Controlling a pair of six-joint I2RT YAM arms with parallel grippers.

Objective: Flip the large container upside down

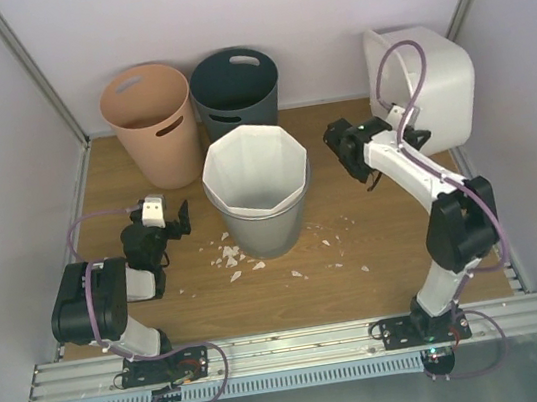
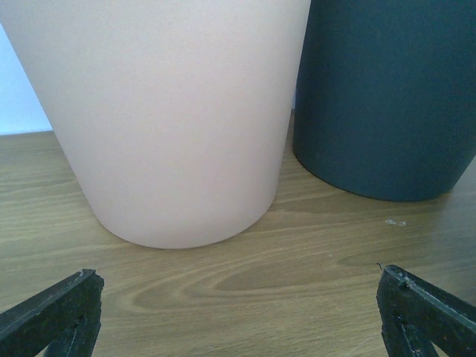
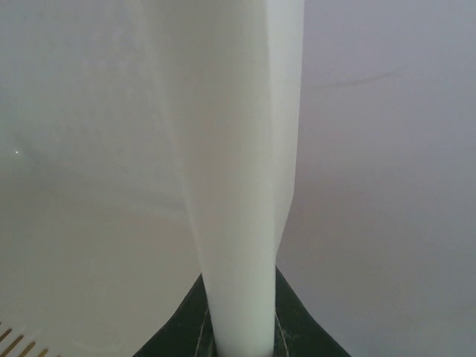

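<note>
The large container [image 1: 430, 81] is a translucent-white tub at the back right, tipped on its side against the right wall with its opening facing left. My right gripper [image 1: 408, 130] is shut on its rim. In the right wrist view the white wall [image 3: 238, 186] runs straight up between my dark fingers [image 3: 301, 327], and the gripper [image 3: 239, 335] clamps it at the bottom of that view. My left gripper [image 1: 176, 220] rests low at the left, open and empty. Its fingertips [image 2: 59, 312] stand far apart over bare wood in the left wrist view.
A peach bin [image 1: 149, 123] and a dark teal bin [image 1: 235, 90] stand at the back; both fill the left wrist view, peach [image 2: 171, 111] and dark [image 2: 387, 97]. A tall white faceted bin [image 1: 258, 187] stands mid-table. White scraps [image 1: 231, 257] lie in front of it.
</note>
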